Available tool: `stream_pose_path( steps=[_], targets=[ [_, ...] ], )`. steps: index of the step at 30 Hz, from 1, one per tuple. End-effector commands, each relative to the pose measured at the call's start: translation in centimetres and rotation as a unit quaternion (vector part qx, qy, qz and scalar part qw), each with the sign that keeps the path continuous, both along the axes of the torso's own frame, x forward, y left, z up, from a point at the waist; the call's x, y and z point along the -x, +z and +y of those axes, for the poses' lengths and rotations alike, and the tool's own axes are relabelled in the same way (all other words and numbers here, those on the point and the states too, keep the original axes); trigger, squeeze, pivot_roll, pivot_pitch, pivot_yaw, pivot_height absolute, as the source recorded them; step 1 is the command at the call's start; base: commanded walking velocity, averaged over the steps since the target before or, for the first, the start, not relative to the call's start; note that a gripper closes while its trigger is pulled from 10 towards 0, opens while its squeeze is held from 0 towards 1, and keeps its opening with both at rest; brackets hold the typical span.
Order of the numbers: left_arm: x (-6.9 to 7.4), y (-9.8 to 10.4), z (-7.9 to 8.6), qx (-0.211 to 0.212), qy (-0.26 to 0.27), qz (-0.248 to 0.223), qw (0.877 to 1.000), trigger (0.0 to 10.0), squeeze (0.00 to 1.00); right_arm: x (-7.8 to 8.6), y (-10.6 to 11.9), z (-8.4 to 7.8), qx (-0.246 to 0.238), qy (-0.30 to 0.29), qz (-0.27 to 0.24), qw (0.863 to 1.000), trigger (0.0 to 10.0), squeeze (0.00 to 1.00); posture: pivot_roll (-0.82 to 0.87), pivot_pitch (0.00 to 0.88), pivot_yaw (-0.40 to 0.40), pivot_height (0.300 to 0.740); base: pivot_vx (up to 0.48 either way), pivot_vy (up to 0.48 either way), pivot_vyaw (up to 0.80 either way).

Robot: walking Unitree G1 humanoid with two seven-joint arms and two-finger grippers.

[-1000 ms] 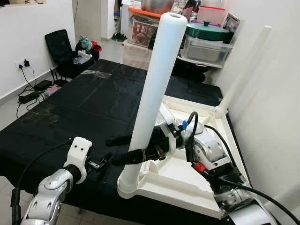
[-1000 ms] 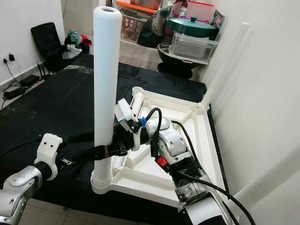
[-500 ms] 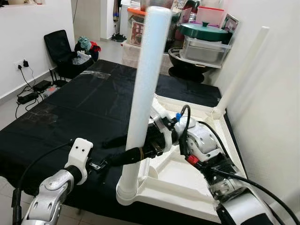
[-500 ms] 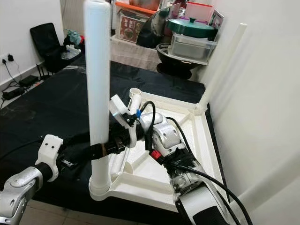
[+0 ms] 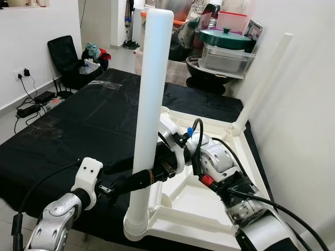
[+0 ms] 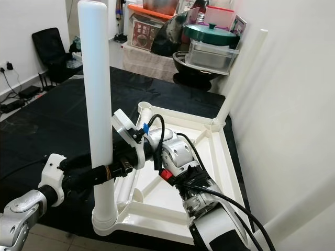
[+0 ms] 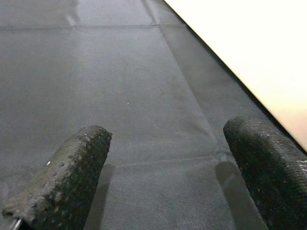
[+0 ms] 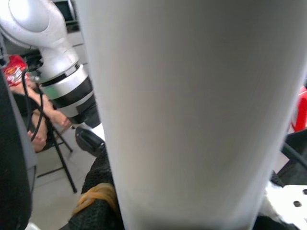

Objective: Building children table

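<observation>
A white table top [image 5: 205, 218] lies upside down on the black-covered surface [image 5: 94, 120]. A long white leg [image 5: 149, 104] stands nearly upright in its near-left corner socket [image 5: 135, 228]. My right gripper [image 5: 123, 175] is shut on this leg low down, one black finger on each side; in the right wrist view the leg [image 8: 192, 110] is very close. A second leg [image 5: 261, 83] stands in the far right corner by the wall. My left gripper [image 7: 163, 158] is open just above the black cloth, beside the table top's edge [image 7: 249, 57] and close to the held leg's base.
The white wall [image 5: 303, 130] runs close along the right. Storage boxes and a green-lidded pot [image 5: 225, 36] stand behind the surface. A black chair [image 5: 65, 52] and floor cables [image 5: 31, 107] are at the far left. A long white tube [image 5: 166, 111] lies along the table top's left side, from its far-left corner.
The held leg has swung from leaning right to nearly upright, and my right arm moved left with it. The head view shifted a little. My left gripper stays where it was.
</observation>
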State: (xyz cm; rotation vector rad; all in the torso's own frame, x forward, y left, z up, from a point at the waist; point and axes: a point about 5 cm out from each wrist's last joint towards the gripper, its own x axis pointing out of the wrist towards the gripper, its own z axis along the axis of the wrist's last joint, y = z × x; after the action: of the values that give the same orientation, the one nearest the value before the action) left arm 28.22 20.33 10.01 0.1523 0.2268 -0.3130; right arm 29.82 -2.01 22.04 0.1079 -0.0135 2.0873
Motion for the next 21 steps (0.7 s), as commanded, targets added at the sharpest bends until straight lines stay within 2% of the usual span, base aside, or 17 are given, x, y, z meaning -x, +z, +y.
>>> stream_pose_path(
  steps=[1,6,7,8,10,12,14,15,17,18,21],
  targets=[
    [0.0,-0.2,-0.5,0.005,-0.004,0.004,1.0,10.0,0.0,0.5,-4.0,0.4,0.055,-0.005,0.061,0.997,0.0,0.0,0.17,0.0,-0.186,0.74,0.0,0.0,0.0],
    [-0.1,-0.2,-0.4,0.003,-0.001,0.002,1.0,10.0,0.0,-0.2,-3.9,0.3,0.037,-0.061,0.043,0.997,0.0,0.0,0.16,0.0,-0.184,0.74,0.0,0.0,0.0],
    [-0.1,-0.2,-0.4,0.003,0.0,0.002,1.0,10.0,0.0,-1.1,-4.1,0.0,0.034,-0.134,0.028,0.99,0.0,0.0,0.16,0.0,-0.183,0.74,0.0,0.0,0.0],
    [-0.1,-0.2,-0.4,0.003,0.0,0.002,1.0,10.0,0.0,-1.1,-4.1,0.0,0.034,-0.134,0.028,0.99,0.0,0.0,0.16,0.0,-0.183,0.74,0.0,0.0,0.0],
    [-0.1,-0.2,-0.3,0.002,0.002,0.001,1.0,10.0,0.0,-2.1,-4.4,-0.5,0.036,-0.213,0.009,0.976,0.0,0.0,0.16,0.0,-0.179,0.74,0.0,0.0,0.0],
    [-0.1,-0.1,-0.3,0.002,0.003,0.0,1.0,10.0,0.0,-2.5,-4.5,-1.2,0.038,-0.254,-0.005,0.967,0.0,0.0,0.15,0.0,-0.176,0.74,0.0,0.0,0.0],
    [-0.2,-0.1,-0.2,0.002,0.005,0.0,1.0,10.0,0.0,-2.4,-4.7,-2.2,0.041,-0.283,-0.025,0.958,0.0,0.0,0.14,0.0,-0.168,0.74,0.0,0.0,0.0],
    [-0.2,-0.1,-0.2,0.002,0.005,0.0,1.0,10.0,0.0,-2.4,-4.7,-2.2,0.041,-0.283,-0.025,0.958,0.0,0.0,0.14,0.0,-0.168,0.74,0.0,0.0,0.0],
    [-0.4,0.0,0.0,0.002,0.008,-0.001,1.0,10.0,0.0,-2.1,-4.8,-3.7,0.043,-0.324,-0.041,0.944,0.0,0.0,0.13,0.0,-0.158,0.74,0.0,0.0,0.0],
    [-0.4,0.0,0.0,0.002,0.008,-0.001,1.0,10.0,0.0,-2.1,-4.8,-3.7,0.043,-0.324,-0.041,0.944,0.0,0.0,0.13,0.0,-0.158,0.74,0.0,0.0,0.0],
    [-0.7,0.1,0.1,0.003,0.011,-0.005,1.0,10.0,0.0,-2.2,-4.6,-5.5,0.053,-0.385,-0.075,0.918,0.0,0.0,0.12,0.0,-0.149,0.74,0.0,0.0,0.0]
  ],
)
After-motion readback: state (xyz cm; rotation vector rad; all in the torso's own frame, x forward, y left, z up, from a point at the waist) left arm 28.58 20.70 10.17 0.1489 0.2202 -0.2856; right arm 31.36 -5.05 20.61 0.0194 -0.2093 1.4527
